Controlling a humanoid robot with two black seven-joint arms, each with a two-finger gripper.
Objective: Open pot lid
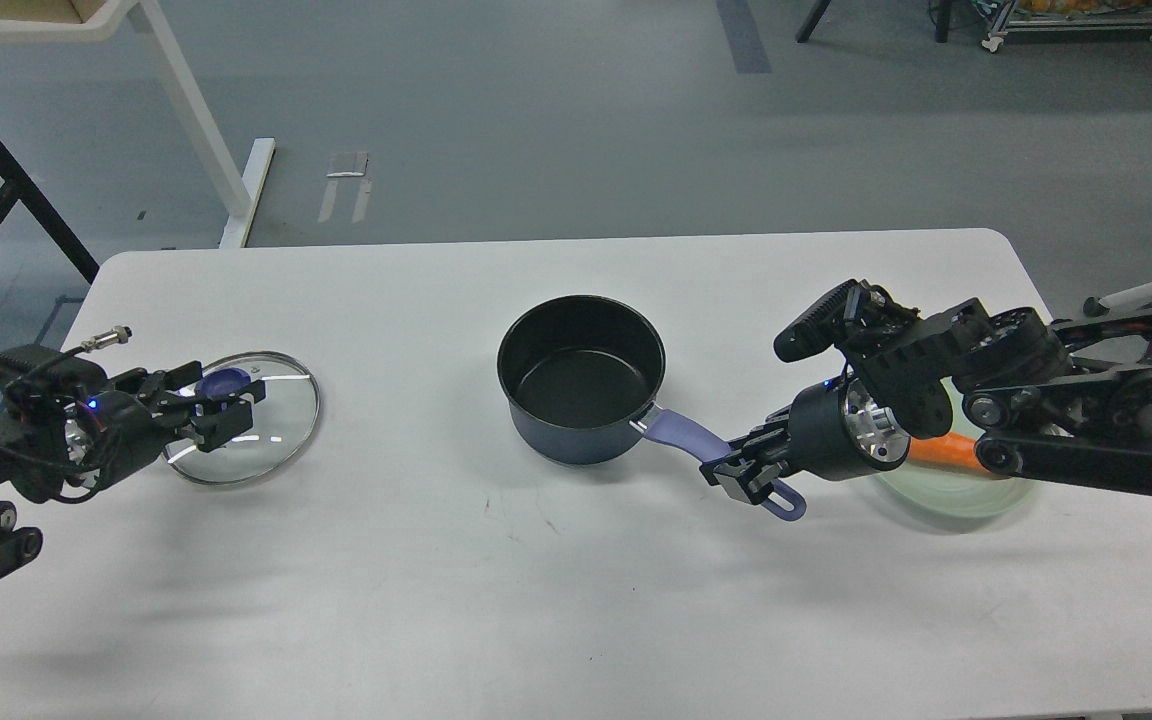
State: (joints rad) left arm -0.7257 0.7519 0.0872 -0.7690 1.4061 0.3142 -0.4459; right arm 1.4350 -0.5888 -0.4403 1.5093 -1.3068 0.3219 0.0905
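The dark blue pot (581,375) stands uncovered at the table's middle, its purple handle (681,432) pointing toward the front right. My right gripper (744,474) is shut on the outer part of that handle. The glass lid (266,425) with a purple knob (225,380) lies flat on the table at the far left, well apart from the pot. My left gripper (224,408) is at the knob with its fingers open around it.
A pale green plate (956,495) holding an orange carrot (939,449) sits at the right, partly under my right arm. The white table (536,600) ends close behind the pot and just right of the plate.
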